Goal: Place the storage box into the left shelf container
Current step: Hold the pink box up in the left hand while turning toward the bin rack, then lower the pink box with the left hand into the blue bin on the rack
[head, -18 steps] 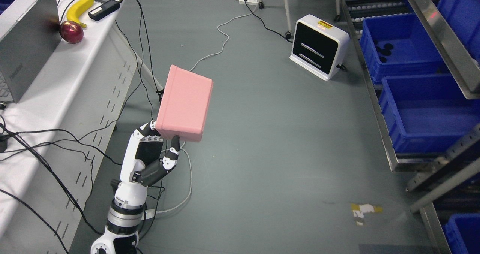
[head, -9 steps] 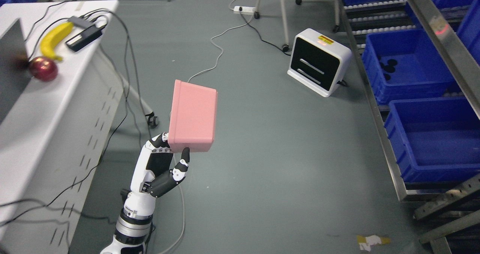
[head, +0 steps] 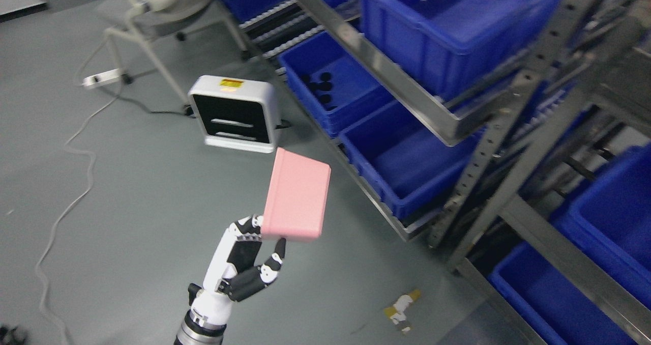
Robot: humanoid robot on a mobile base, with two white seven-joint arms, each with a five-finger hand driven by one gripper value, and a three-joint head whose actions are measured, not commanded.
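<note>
A pink storage box (head: 297,195) is held up in the air over the grey floor, tilted, its closed bottom toward me. My left hand (head: 254,253) grips its lower edge, the thumb (head: 274,266) under the front and the other fingers behind it. To the right stands a metal shelf (head: 402,93) with blue containers: at least two on the upper level (head: 437,29), three on the low level (head: 330,83) (head: 407,162), and more at the far right (head: 605,218). The box hangs left of the low containers, apart from them. My right arm does not show.
A white and black square device (head: 235,113) stands on the floor behind the box. A white cable (head: 76,182) snakes over the floor at left, and a power strip (head: 101,78) lies beside a stand's legs (head: 147,50). Tape scraps (head: 402,309) lie near the shelf post (head: 498,146).
The whole picture has swung right: the white table with fruit has left view and the shelf fills the right side. The box stays in my left hand, now nearer the shelf.
</note>
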